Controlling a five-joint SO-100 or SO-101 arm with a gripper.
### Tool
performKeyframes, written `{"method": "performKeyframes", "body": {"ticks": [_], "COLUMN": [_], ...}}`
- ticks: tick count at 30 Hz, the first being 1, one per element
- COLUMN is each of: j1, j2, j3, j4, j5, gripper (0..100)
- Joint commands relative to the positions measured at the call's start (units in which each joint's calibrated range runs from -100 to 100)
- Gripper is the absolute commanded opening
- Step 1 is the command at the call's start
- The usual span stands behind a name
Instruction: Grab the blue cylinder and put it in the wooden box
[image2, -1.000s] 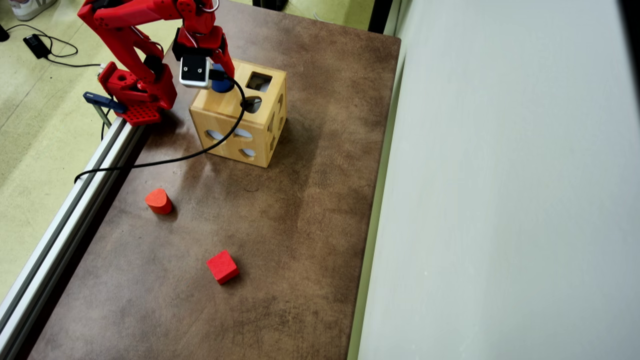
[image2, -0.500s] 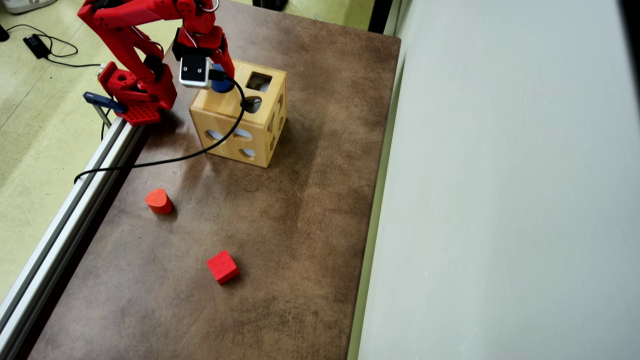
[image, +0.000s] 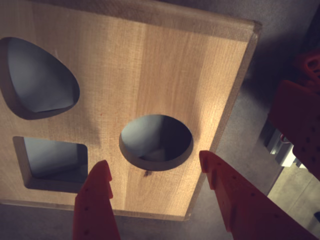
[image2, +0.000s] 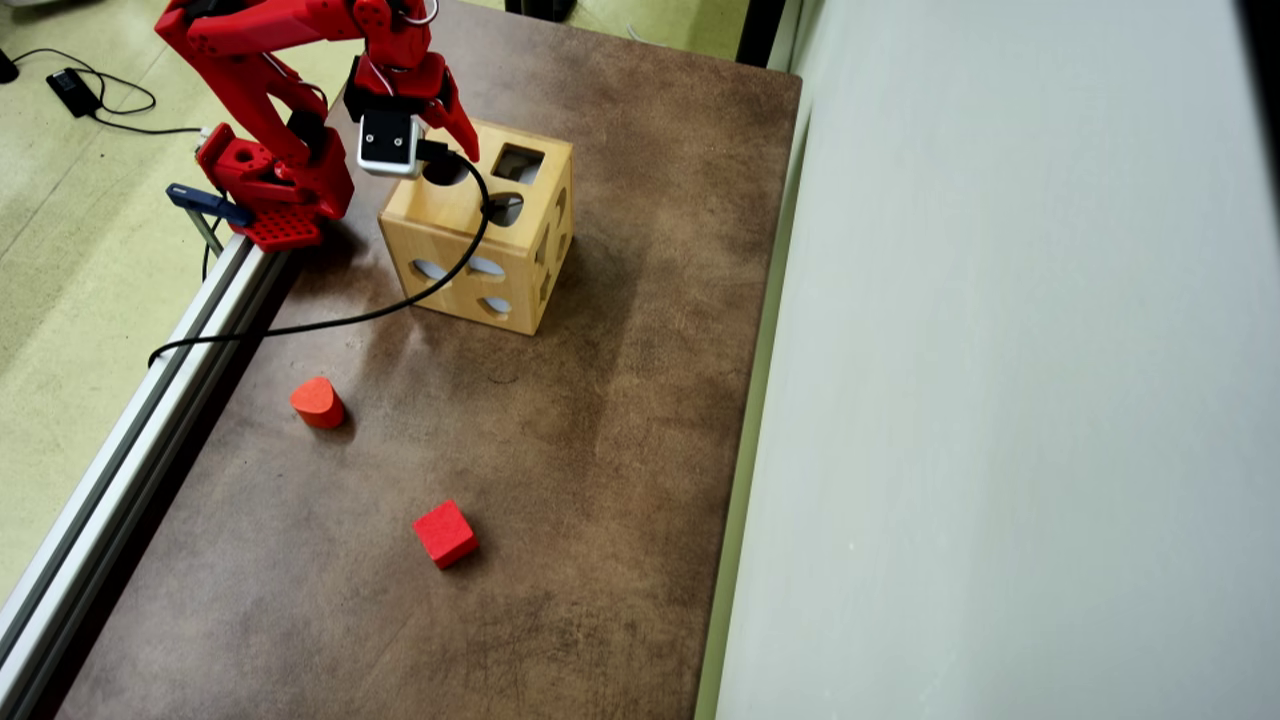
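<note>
Your gripper (image: 155, 172) hangs just above the top face of the wooden box (image2: 440, 225), and its red jaws are now spread wide with nothing between them. Half a second ago the blue cylinder sat clamped between them over the round hole (image: 156, 141); now it is gone from sight in both views. In the wrist view that round hole lies directly between the open jaws, dark inside, with no blue visible. The likely reading is that the cylinder has dropped into the box, so the task looks done, though you cannot see it inside.

Beside the round hole on the same face are a square hole (image: 52, 160) and a rounded triangular one (image: 40, 77).

The box stands on a mottled brown surface (image2: 600, 450). Well in front of the box sit an orange-red rounded block (image2: 318, 402) and, farther still, a red cube (image2: 445, 534). To the box's left runs an aluminium rail (image2: 130, 440), then pale green floor (image2: 70, 250); to its right, a pale wall (image2: 1000, 350).
</note>
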Motion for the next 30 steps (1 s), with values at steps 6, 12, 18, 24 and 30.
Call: {"method": "performKeyframes", "body": {"ticks": [6, 12, 18, 24, 30], "j1": [0.21, 0.28, 4.52, 14.62, 17.89], "j2": [-10.2, -23.88, -39.59, -50.37, -61.24], "j3": [-0.4, -0.4, -0.31, -0.31, -0.13], "j4": [0.49, 0.49, 0.49, 0.49, 0.49], "j5": [-0.15, -0.15, -0.2, -0.15, 0.0], "gripper": [9, 3, 3, 2, 2]}}
